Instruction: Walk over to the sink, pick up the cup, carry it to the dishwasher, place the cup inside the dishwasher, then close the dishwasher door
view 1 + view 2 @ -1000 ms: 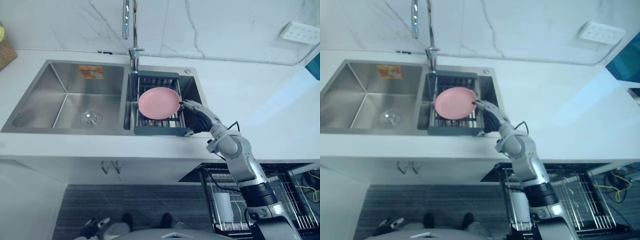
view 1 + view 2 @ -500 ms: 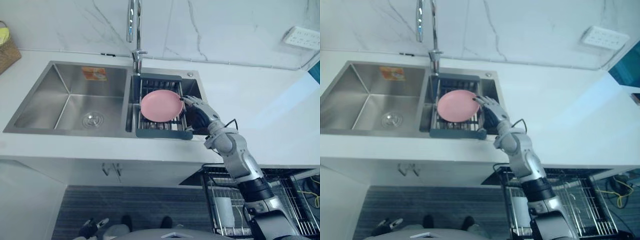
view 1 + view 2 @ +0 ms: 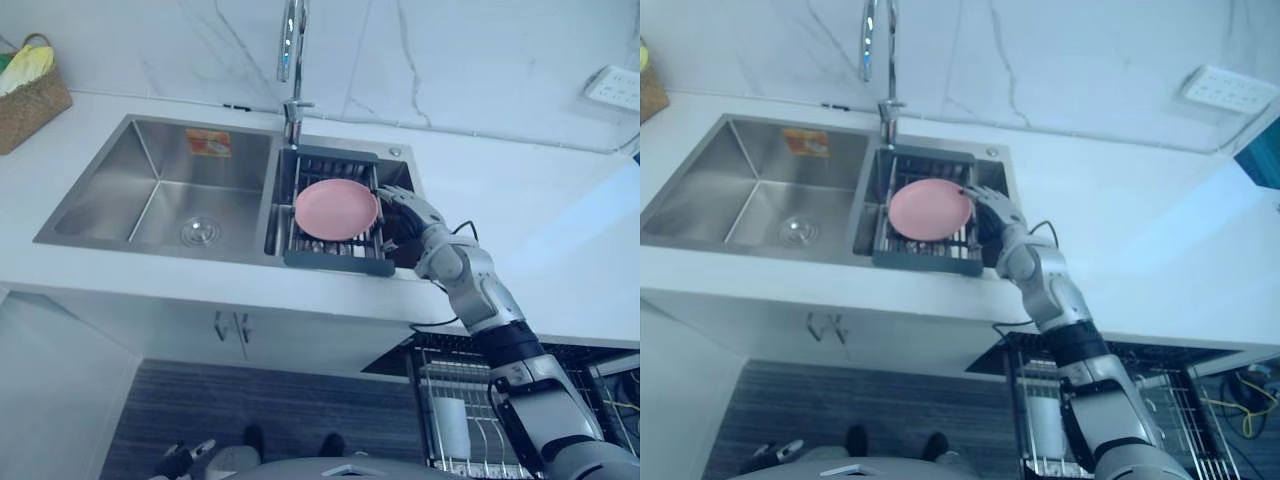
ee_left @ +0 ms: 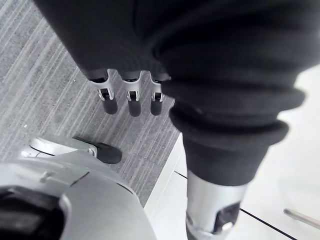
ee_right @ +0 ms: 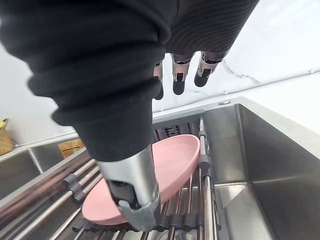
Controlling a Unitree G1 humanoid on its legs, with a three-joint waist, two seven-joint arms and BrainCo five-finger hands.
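Pink plate lies on the sink rack; the right hand hovers beside its rim, fingers loosely extended. Left hand hangs relaxed.

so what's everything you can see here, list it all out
sink: one, stainless steel, two basins, set in the countertop
faucet: one, chrome, behind the divider between the basins
drain rack: one, dark, in the right basin
pink plate: one, pink, lying on the drain rack
countertop: one, white, around the sink
wicker basket: one, brown, far left on the countertop
wall socket: one, white, on the wall at the right
cabinet handles: two, silver, below the sink
dishwasher rack: one, wire, pulled out low on the right
right robot hand: one, open, at the plate's right edge
left robot hand: one, open, hanging over the grey floor
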